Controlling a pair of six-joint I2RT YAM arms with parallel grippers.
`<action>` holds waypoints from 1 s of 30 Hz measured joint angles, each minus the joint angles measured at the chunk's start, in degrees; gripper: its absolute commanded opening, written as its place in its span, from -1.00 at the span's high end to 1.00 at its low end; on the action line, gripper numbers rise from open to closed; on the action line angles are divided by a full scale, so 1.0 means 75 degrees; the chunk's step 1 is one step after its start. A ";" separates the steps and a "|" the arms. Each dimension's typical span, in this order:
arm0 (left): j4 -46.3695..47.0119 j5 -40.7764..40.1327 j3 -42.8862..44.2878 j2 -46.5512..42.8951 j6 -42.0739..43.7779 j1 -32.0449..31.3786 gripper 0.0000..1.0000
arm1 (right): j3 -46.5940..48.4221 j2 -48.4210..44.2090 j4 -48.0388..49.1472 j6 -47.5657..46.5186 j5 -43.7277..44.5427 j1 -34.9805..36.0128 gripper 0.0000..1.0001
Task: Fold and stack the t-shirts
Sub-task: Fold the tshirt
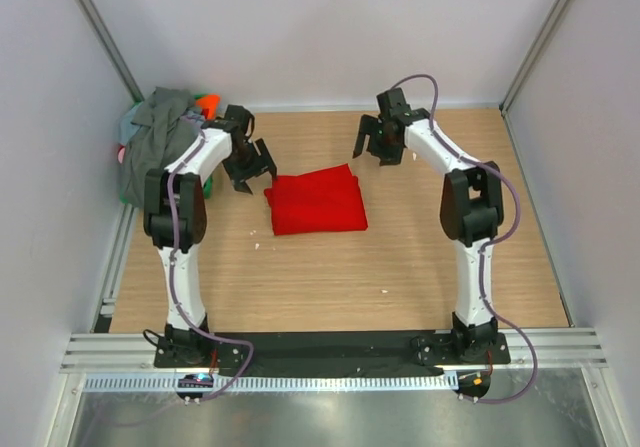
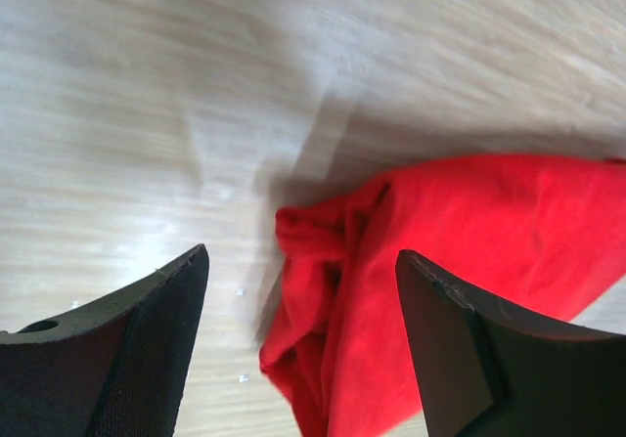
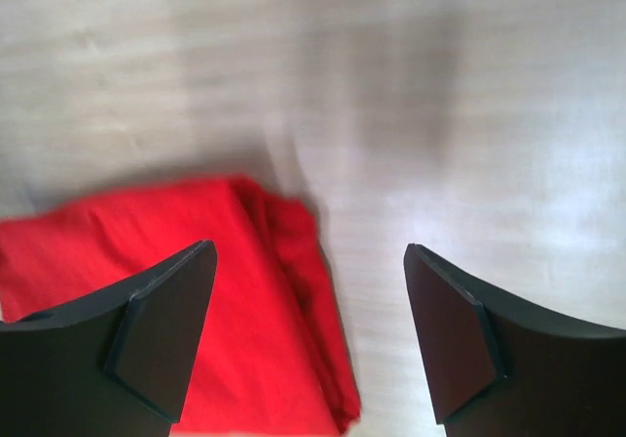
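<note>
In the top view, the red t-shirt point(image 1: 317, 201) lay folded in a rough rectangle at mid-frame on the table point(image 1: 350, 277), its long axis running left to right. The left gripper point(image 1: 250, 167) hung just off its upper-left corner and the right gripper point(image 1: 380, 143) just off its upper-right corner, so neither arm was clearly nearer. Both were spread wide and empty. The remaining t-shirts point(image 1: 158, 139) sat heaped at the upper left (grey on top, with orange and green peeking out).

In the left wrist view, the fingers point(image 2: 147, 339) stood well apart. The red shirt's bunched corner lay below and between them, stretching off to the right of the frame, and nothing was gripped.

In the right wrist view, the jaws also stood wide. The shirt's folded edge lay at lower left, passing under the left finger point(image 3: 161, 329), with both shirt and bare wood between the tips.
</note>
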 measured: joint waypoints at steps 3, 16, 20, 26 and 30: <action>-0.0012 -0.0105 -0.0408 -0.0641 0.0017 -0.0067 -0.53 | -0.1740 -0.1189 0.0216 -0.0003 -0.0166 0.0000 -0.67; 0.2911 0.1180 -0.5231 -0.5106 -0.0382 -0.0114 -0.88 | -0.6132 -0.4240 0.3045 0.0609 -0.2241 0.0364 -0.62; 0.4386 0.1935 -0.6816 -0.5132 -0.0714 -0.0119 -0.89 | -0.6849 -0.4301 0.3276 0.0685 -0.2567 0.0414 -0.62; 0.6172 0.2460 -0.7871 -0.5260 -0.1011 -0.0128 -0.88 | -0.7708 -0.5132 0.3378 0.0717 -0.2757 0.0420 -0.63; 0.7117 0.2556 -0.8038 -0.5409 -0.1037 -0.0134 -0.88 | -0.8180 -0.5680 0.3579 0.0778 -0.2827 0.0423 -0.62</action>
